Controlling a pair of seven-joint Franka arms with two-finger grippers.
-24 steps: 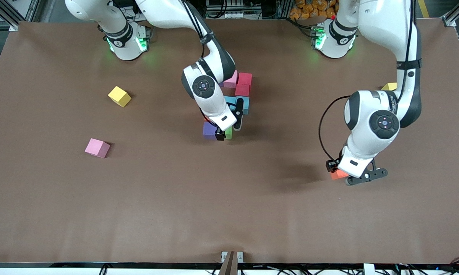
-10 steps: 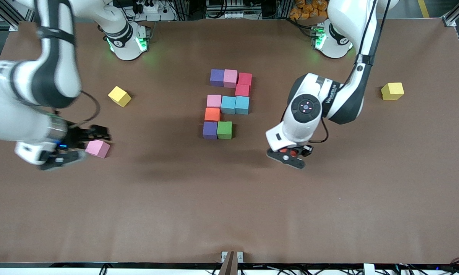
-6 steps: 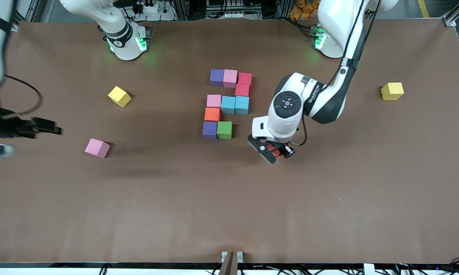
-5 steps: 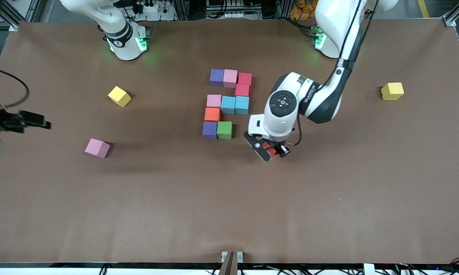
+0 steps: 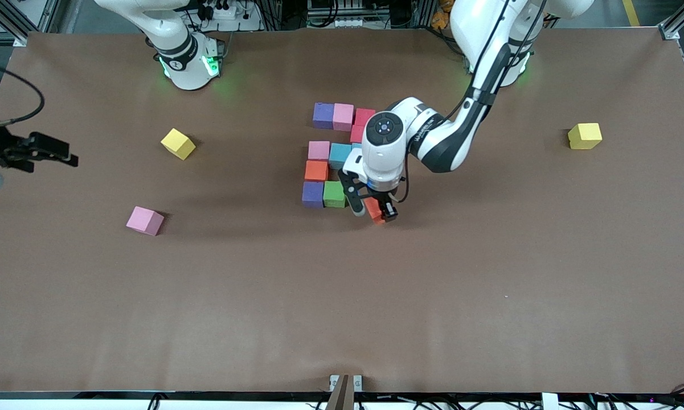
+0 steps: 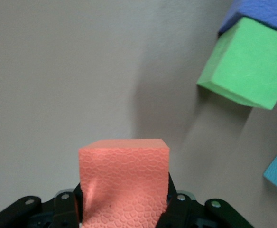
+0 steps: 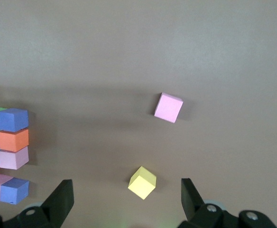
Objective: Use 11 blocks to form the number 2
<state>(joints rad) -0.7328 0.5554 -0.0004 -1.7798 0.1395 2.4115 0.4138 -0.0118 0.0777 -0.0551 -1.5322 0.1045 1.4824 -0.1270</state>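
On the brown bench (image 5: 490,296), the front view shows the number 2 (image 5: 342,155) partly built, ten blocks in place, and the green block (image 5: 334,193) in its row nearest the front camera serves as landmark. Just beside the green block, toward the left arm's end of the bench, the left gripper (image 5: 374,210) has its jaws clamped on an orange block (image 5: 373,209) low over the bench. The right gripper (image 5: 28,152) waits over the bench edge at the right arm's end. A loose pink block (image 5: 145,220) and a yellow cube (image 5: 177,143) lie well apart from the green block toward that end; another yellow cube (image 5: 585,135) lies toward the left arm's end. The left wrist view shows the orange block (image 6: 124,183) between the fingers (image 6: 65,209), the green block (image 6: 245,69) near. The right wrist view shows that gripper's jaws apart, fingers (image 7: 60,199) over bare bench.
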